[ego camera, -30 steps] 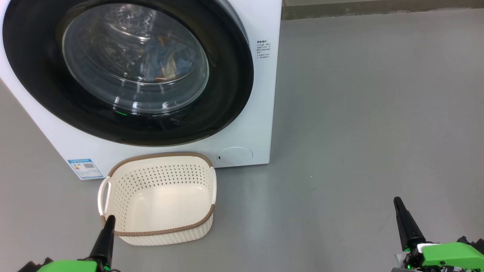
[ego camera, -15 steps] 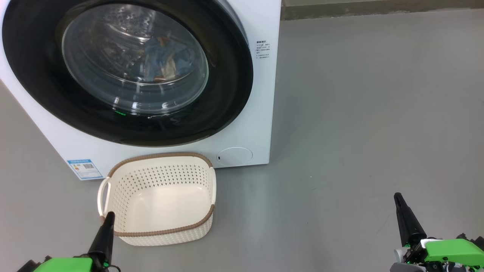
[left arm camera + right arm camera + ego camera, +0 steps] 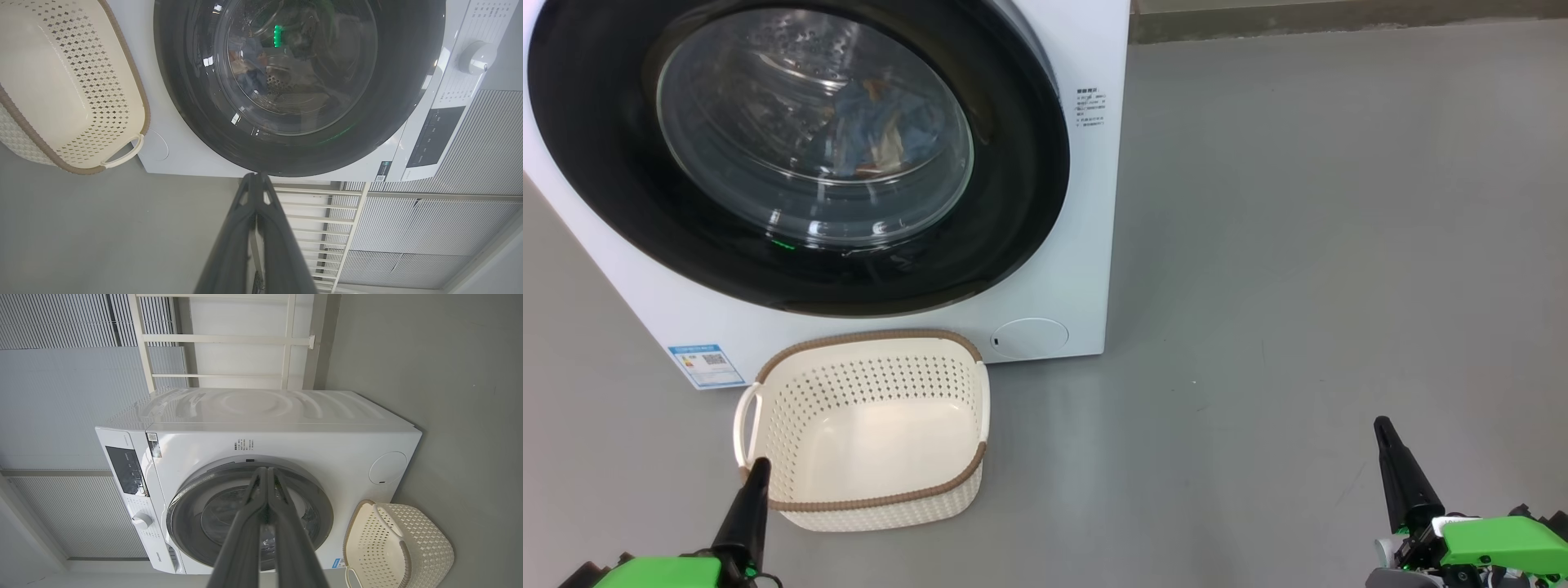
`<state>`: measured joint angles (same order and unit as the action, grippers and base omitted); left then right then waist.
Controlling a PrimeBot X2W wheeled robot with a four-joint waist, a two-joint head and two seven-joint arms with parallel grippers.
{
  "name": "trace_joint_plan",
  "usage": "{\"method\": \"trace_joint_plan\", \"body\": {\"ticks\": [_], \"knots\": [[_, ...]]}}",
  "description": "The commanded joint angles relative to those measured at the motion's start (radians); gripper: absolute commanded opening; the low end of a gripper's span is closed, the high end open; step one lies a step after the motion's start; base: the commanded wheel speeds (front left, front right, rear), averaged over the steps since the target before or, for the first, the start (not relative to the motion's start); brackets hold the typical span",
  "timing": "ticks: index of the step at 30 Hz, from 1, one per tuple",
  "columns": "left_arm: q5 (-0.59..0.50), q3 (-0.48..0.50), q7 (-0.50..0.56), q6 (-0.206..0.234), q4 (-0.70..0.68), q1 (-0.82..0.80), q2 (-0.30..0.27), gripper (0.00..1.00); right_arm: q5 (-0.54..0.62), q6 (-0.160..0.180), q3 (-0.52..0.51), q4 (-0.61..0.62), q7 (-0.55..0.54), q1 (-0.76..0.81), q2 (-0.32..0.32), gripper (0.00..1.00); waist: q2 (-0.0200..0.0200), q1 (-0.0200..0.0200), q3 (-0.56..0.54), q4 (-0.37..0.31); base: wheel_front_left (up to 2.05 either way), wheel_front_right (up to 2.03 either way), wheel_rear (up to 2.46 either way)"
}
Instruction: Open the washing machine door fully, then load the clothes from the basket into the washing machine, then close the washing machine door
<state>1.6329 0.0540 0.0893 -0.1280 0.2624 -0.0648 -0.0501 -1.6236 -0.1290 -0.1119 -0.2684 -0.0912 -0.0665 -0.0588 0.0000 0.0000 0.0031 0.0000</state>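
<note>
Upper left of the head view, the washing machine door (image 3: 768,204) sits flush against the white washing machine (image 3: 1086,245), its wide glossy black rim ringing a bulging clear glass bowl. Through that glass, toward the upper middle of the bowl, I can see the clothes (image 3: 874,122): a small crumpled bundle of light blue fabric with orange-brown print, lying inside the steel drum. Below the door, at lower centre-left of the frame, the cream perforated basket (image 3: 874,500) with its brown woven-look rim band stands empty on the grey floor (image 3: 1298,245), just in front of the machine. My left end effector (image 3: 758,472) shows at the lower left with its dark fingers pressed together on nothing, its tip overlapping the near corner of the basket in the picture. My right end effector (image 3: 1382,433), at the lower right and well apart from everything, is likewise closed and empty. I judge the clothes light, limp and easy to snag, best pinched at a raised fold. The door looks stiff and heavy, its gloss slippery, so I would take it at the rim's outer edge, never the glass. Loading and closing look done.
</note>
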Motion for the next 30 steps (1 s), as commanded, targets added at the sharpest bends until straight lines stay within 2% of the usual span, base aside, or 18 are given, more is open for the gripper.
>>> {"method": "trace_joint_plan", "body": {"ticks": [1, 30], "knots": [[-0.004, 0.036, 0.005, -0.003, -0.018, -0.041, -0.017, 0.00, -0.001, -0.002, 0.017, 0.025, -0.007, -0.040, -0.006, 0.00, 0.0000, 0.0000, 0.000, 0.000, 0.00, 0.00, 0.00], [-0.011, 0.044, 0.011, -0.003, -0.018, -0.042, -0.012, 0.00, 0.004, -0.002, 0.011, 0.024, -0.012, -0.040, -0.001, 0.00, 0.0000, 0.0000, 0.000, 0.000, 0.00, 0.00, 0.00]]}}
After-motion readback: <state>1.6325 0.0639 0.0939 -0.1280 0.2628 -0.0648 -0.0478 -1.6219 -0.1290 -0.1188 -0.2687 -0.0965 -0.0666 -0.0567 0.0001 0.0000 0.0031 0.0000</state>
